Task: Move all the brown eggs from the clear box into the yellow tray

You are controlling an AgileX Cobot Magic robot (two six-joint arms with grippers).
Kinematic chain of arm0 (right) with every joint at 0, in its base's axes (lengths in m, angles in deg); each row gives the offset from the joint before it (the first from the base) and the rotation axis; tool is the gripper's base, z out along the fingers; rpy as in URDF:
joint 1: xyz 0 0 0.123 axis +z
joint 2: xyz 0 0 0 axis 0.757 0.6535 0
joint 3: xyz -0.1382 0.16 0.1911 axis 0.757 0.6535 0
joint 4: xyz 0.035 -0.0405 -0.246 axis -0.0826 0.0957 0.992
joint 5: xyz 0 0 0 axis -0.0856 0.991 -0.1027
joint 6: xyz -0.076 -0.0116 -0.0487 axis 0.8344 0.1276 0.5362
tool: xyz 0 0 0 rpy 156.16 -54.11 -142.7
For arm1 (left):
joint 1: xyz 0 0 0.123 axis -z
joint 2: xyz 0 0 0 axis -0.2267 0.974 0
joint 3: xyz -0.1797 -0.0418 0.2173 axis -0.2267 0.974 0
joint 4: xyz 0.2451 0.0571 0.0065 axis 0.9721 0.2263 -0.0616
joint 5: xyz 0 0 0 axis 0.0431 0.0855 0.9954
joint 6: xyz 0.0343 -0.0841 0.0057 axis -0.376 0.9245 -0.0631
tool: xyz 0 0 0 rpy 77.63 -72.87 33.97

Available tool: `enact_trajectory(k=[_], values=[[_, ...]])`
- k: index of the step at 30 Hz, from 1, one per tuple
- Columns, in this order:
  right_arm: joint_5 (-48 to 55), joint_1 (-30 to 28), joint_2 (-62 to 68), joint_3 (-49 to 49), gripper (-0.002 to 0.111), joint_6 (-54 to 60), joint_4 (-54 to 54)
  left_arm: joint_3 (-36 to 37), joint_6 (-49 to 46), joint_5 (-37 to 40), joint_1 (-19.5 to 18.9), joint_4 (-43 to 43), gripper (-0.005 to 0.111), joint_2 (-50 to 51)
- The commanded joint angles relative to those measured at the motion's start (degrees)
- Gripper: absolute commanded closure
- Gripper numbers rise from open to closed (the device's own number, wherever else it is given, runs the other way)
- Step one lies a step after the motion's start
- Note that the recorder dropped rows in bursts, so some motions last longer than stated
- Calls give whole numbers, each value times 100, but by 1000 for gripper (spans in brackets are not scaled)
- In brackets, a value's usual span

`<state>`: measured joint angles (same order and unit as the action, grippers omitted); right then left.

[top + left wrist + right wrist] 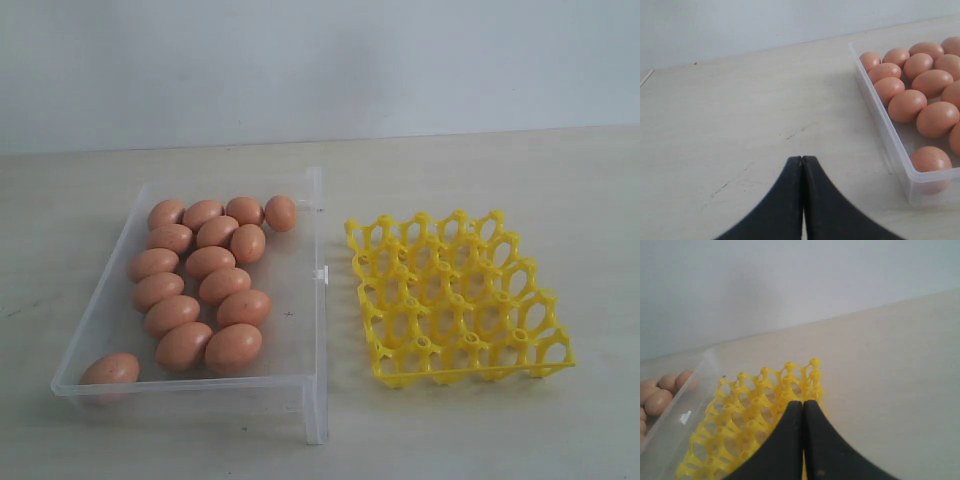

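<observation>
My left end effector is shut on nothing over bare bench. I'd open it wide before reaching for the lone egg in the box corner nearest it. My right end effector, also shut and empty, hangs well short of the tray. I count sixteen eggs, all in the one box; the one tray holds none.

Everything I see is lit softly and evenly from above, bright but a little hazy and washed out. The eggs show only dull highlights, and the clear box throws a faint, blurred shadow on the table.
</observation>
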<state>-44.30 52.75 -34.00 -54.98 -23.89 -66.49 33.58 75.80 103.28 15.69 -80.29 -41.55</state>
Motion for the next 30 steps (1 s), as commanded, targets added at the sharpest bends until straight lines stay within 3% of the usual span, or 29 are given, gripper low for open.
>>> enact_trajectory(k=[1,5,9,15,21,26,30], values=[[13,16,-33,-819,108,60,38,-23,28,-35,28,-6,107,-32],[134,16,-33,-1403,108,60,79,-23,28,-35,28,-6,107,-32],[1001,16,-29,-1830,108,60,235,-23,28,-35,28,-6,107,-32],[1188,16,477,-2103,108,60,159,-23,28,-35,28,-6,107,-32],[1851,16,1486,-2597,108,719,201,-23,28,-35,28,-6,107,-32],[3085,16,2605,-3298,108,814,201,-23,28,-35,28,-6,107,-32],[3031,16,2998,-3368,108,806,-167,-23,28,-35,28,-6,107,-32]])
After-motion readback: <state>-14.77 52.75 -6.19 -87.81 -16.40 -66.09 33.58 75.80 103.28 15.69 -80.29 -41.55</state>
